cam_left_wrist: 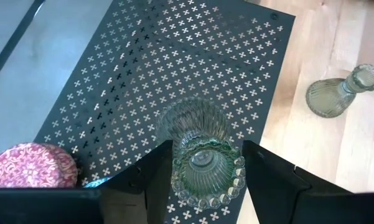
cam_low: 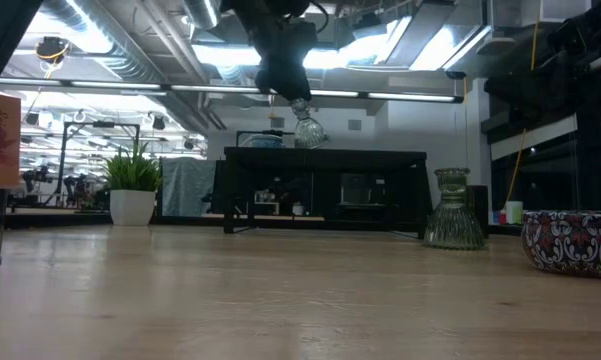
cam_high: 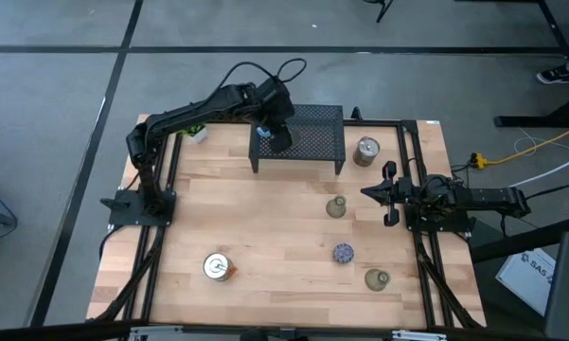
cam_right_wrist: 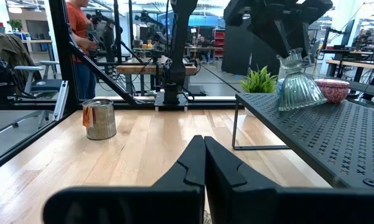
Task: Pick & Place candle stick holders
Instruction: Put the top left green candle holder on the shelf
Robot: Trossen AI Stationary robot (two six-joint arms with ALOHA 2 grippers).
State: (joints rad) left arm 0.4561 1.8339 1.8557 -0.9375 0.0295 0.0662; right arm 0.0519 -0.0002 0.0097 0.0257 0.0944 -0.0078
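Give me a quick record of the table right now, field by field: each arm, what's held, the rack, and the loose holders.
left gripper: over the rack, jaws closed on the glass holder
glass holder: held just above the rack top; contact cannot be told
right gripper: waiting at the table's right edge, jaws shut, empty
rack: black mesh, at the table's far edge; pink holder on it
loose holders on the table: five, including a speckled blue one

The wooden table [cam_high: 265, 218] carried a black perforated rack [cam_high: 312, 133] and a potted plant [cam_low: 132, 190]. Five candle holders stood scattered: silver [cam_high: 366, 151], olive glass [cam_high: 336, 207], patterned blue [cam_high: 343, 253].
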